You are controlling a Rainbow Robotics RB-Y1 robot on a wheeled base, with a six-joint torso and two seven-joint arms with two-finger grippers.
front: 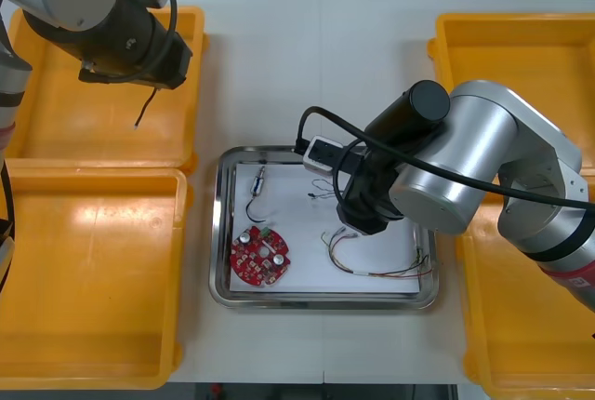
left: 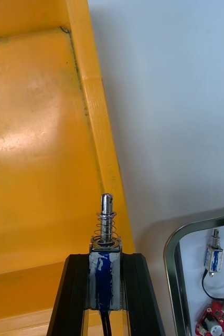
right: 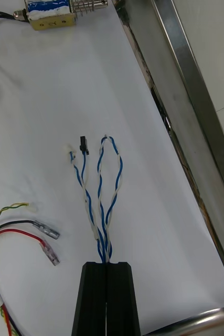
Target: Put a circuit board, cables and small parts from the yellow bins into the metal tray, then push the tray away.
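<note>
As left jaws grip metal part [left: 105, 252], right jaws cable [right: 104, 199], tray [front: 218, 233] holds board [front: 261, 257]

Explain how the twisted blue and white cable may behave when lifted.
Probably floppy: the blue and white cable splays loosely from the right gripper across the metal tray. Likely light, so the shut fingers should hold it. Its loose ends may snag the red and yellow cable nearby.

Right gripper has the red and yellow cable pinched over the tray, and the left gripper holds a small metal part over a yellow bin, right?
Not quite. The right wrist view shows the right gripper shut on the twisted blue and white cable over the tray; the red and yellow cable lies beside it. The left gripper does hold a small metal part over a yellow bin.
</note>
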